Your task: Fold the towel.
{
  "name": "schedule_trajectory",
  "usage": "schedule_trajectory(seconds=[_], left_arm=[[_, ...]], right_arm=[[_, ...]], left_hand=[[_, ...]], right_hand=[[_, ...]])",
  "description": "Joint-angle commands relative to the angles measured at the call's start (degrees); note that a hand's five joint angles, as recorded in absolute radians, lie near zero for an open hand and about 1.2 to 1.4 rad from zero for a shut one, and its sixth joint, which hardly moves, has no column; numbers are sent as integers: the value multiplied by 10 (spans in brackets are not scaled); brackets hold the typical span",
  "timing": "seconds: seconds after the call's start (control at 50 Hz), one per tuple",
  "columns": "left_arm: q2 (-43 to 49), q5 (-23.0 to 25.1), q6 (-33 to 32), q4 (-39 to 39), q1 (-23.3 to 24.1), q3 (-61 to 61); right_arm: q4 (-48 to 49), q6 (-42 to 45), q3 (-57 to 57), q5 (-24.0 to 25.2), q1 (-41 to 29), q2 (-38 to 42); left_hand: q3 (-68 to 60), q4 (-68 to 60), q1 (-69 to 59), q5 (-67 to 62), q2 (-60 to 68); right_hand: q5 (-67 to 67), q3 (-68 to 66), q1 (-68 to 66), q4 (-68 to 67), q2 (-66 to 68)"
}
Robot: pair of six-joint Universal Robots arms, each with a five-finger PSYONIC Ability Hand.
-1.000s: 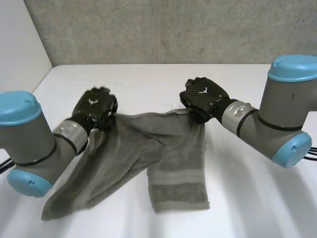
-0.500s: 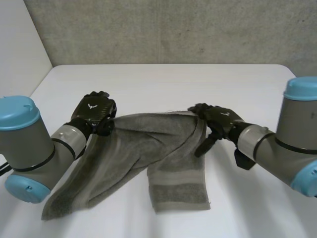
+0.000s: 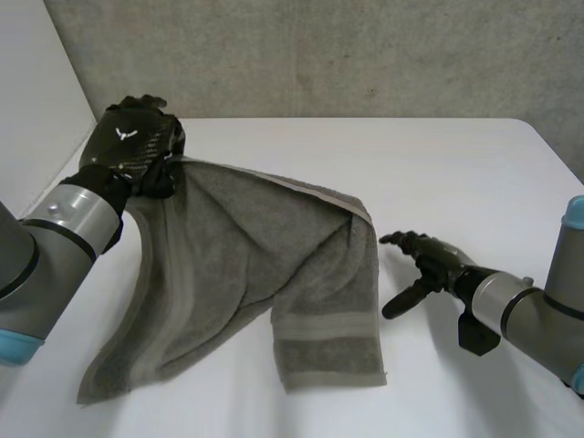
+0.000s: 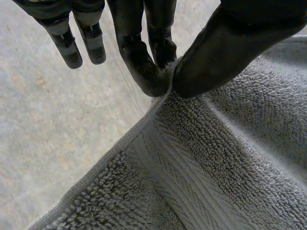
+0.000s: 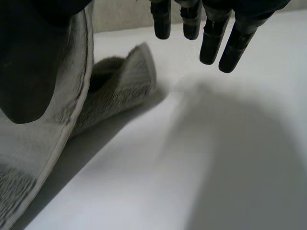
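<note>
- Desk (image 3: 438,173): white, smooth, matte top with a rounded far corner; it carried the whole towel apart from 1 lifted corner.
- Towel (image 3: 274,265): grey terry, looped pile, with a flat woven band and a stitched hem.
  - It lay mid-desk, nearer the left arm, limp and creased.
  - The near end with the band lay flat on the desk.
  - The far-left corner was raised clear, and the cloth hung from it in long diagonal folds.
  - The right part looked doubled over, its far edge forming a sloping ridge.
- Left robot hand (image 3: 137,146): black, hard-shelled, held high over the desk's far-left area. Thumb and 2 fingertips were pinched on the towel's corner at the hem, and the other fingers stood straight and clear of it.
- Right robot hand (image 3: 429,265): black, low over the desk just beside the towel's right edge. The fingers were straight and spread, with nothing in them.
- Step in hand, as judged: opening and straightening the towel by 1 corner; no neat fold had been made yet.
- Next move, as judged: the right robot hand would need a firm pinch on the matching far-right corner. Soft pile slips and sags, so both corners would need even tension to lay the cloth flat.
</note>
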State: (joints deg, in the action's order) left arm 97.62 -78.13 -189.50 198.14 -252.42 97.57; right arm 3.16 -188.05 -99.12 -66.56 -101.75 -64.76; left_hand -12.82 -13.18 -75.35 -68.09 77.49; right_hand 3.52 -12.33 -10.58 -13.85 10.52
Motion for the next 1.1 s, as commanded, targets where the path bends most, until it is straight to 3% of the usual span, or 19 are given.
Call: schedule_trajectory(seconds=[0.02,0.26,0.62,1.1], left_arm=[[-37,0,10,-1,0,9],[-56,1,17,-2,-12,10],[-63,3,19,-2,-30,8],[-80,3,48,-3,-31,9]], right_arm=[[2,-20,-5,5,-20,18],[9,-25,-18,6,-29,12],[1,-6,-50,9,-4,-44],[5,-6,-53,6,-54,-61]], left_hand=[[28,32,-47,-19,25],[28,32,-47,-19,25],[28,32,-47,-19,25],[28,32,-47,-19,25]], right_hand=[[46,23,-76,38,76],[292,23,-321,38,322],[272,23,-301,38,302],[277,23,-306,38,307]])
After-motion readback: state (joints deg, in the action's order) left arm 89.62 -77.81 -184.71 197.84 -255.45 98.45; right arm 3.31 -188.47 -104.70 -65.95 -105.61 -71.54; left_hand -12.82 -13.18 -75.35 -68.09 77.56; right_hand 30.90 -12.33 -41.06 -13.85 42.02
